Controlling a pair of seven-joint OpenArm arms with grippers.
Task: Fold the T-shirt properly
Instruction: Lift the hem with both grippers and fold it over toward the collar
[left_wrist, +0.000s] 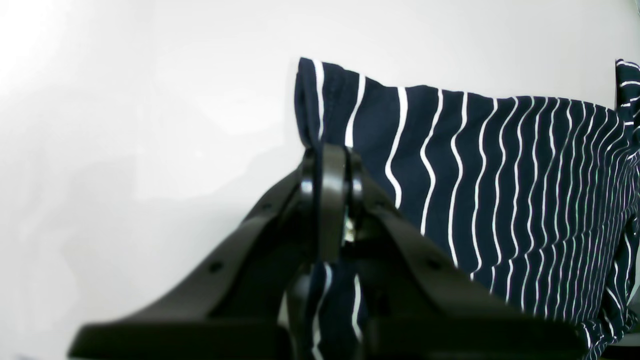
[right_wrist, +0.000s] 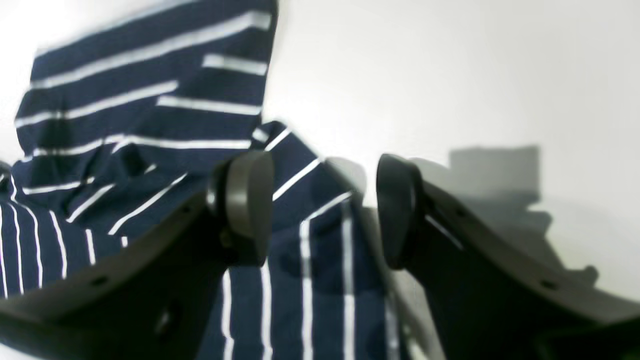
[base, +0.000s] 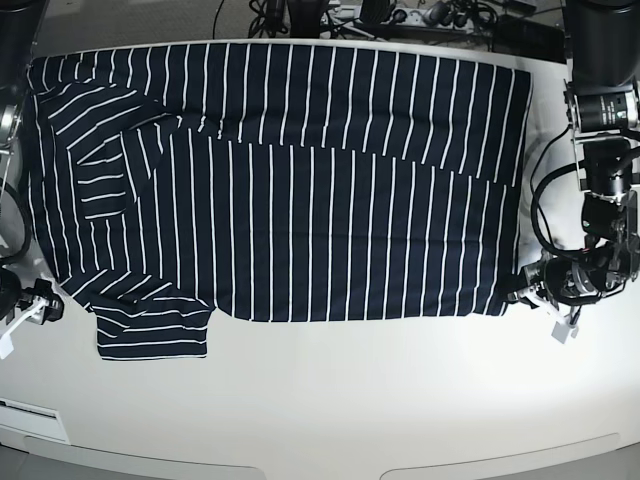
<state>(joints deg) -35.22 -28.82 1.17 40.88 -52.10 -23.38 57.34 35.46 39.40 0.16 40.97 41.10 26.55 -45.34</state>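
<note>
The T-shirt (base: 300, 200), dark navy with thin white stripes, lies spread wide over the white table (base: 330, 400), its far long edge folded over onto the body. One sleeve (base: 150, 330) sticks out at the near left. My left gripper (left_wrist: 327, 155) is shut on the T-shirt's (left_wrist: 500, 175) near right corner, seen at the table's right side (base: 520, 285). My right gripper (right_wrist: 322, 210) stands open over the striped T-shirt (right_wrist: 150, 100) at its left edge, cloth lying below and between the fingers (right_wrist: 245, 205). In the base view that gripper (base: 40, 303) shows only in part.
Cables and a power strip (base: 420, 15) run behind the table's far edge. The left arm's body and its cables (base: 600, 150) stand at the right edge. A small label (base: 30, 412) sits on the near left corner. Bare white table lies in front of the shirt.
</note>
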